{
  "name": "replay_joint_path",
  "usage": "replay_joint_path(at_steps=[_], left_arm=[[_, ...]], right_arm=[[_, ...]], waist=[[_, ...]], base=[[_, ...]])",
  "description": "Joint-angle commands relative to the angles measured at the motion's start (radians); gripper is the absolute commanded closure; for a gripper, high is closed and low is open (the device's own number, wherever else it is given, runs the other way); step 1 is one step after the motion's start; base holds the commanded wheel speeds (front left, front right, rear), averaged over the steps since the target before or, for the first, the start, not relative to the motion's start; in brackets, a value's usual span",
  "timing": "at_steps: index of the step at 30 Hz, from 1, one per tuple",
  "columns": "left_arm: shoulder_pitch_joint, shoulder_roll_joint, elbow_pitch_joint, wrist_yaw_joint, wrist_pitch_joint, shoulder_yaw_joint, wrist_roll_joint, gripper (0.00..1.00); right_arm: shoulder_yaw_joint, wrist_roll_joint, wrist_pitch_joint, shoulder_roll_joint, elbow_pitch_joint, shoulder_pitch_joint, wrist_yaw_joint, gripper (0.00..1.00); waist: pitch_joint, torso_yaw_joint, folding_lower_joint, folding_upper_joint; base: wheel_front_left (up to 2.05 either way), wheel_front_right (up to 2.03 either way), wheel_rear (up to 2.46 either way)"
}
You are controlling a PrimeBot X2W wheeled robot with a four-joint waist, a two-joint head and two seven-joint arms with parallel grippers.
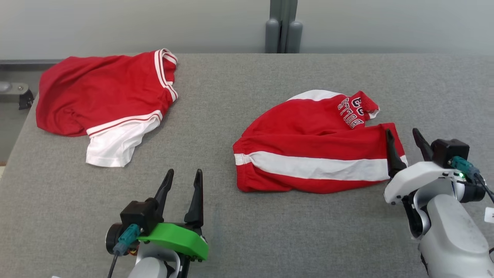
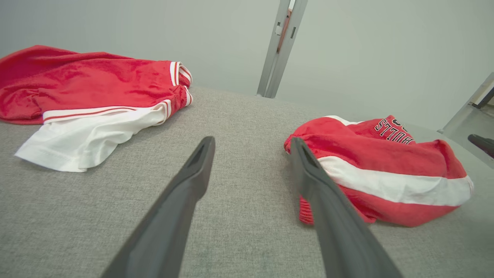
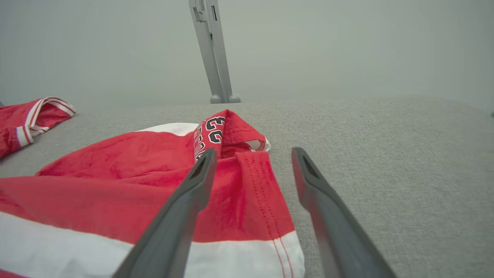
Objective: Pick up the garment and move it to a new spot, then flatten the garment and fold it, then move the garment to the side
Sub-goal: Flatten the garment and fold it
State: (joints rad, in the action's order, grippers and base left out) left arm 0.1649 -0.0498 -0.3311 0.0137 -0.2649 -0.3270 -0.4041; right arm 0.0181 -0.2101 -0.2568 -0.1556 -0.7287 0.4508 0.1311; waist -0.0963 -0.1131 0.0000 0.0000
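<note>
1. Table [image 1: 231, 231] — grey, cloth-covered top; carries both garments, with a grey post [image 1: 283, 27] standing behind its far edge.
2. Garment [image 1: 308, 135] — red, with a broad white band along its length and a turned-up corner showing black-and-white lettering. It lies bunched on the right half of the table, about midway between the front and the back, and is not lifted. It shows in the left wrist view [image 2: 386, 154] and in the right wrist view [image 3: 115, 173].
3. Second garment [image 1: 104, 88] — red with white trim and a white panel, lying at the far left of the table, well apart from item 2.
4. Left gripper [image 1: 184, 172] — fingers spread wide and holding nothing, over bare table at the front left, between the two garments.
5. Right gripper [image 1: 401, 131] — fingers spread wide [image 3: 254, 151] with nothing clamped. One finger lies across the right end of item 2, the other over bare table. Whether it touches the cloth cannot be told.
</note>
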Motion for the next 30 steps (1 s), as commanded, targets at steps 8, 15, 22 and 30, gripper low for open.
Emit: replay_joint_path(at_steps=[8, 15, 22, 30], left_arm=[[-0.063, -0.002, 0.025, -0.023, 0.001, 0.008, 0.011, 0.00], [-0.110, -0.002, 0.020, -0.029, 0.001, 0.039, 0.037, 0.00], [-0.140, -0.002, 0.027, -0.031, 0.001, 0.071, 0.047, 0.00], [-0.138, -0.002, 0.037, -0.035, 0.001, 0.089, 0.061, 0.00]], right_arm=[[-0.004, 0.037, -0.009, 0.046, 0.218, -0.209, -0.001, 0.00], [0.009, 0.070, -0.009, 0.089, 0.363, -0.337, -0.001, 0.00], [-0.004, 0.071, -0.009, 0.103, 0.420, -0.386, -0.001, 0.00], [-0.032, 0.053, -0.009, 0.105, 0.429, -0.387, -0.001, 0.00]], waist=[[0.085, 0.079, 0.0000, 0.0000], [0.106, 0.095, 0.0000, 0.0000], [0.114, 0.095, 0.0000, 0.0000], [0.112, 0.082, 0.0000, 0.0000]], base=[[0.00, 0.00, 0.00], [0.00, 0.00, 0.00], [0.00, 0.00, 0.00], [0.00, 0.00, 0.00]])
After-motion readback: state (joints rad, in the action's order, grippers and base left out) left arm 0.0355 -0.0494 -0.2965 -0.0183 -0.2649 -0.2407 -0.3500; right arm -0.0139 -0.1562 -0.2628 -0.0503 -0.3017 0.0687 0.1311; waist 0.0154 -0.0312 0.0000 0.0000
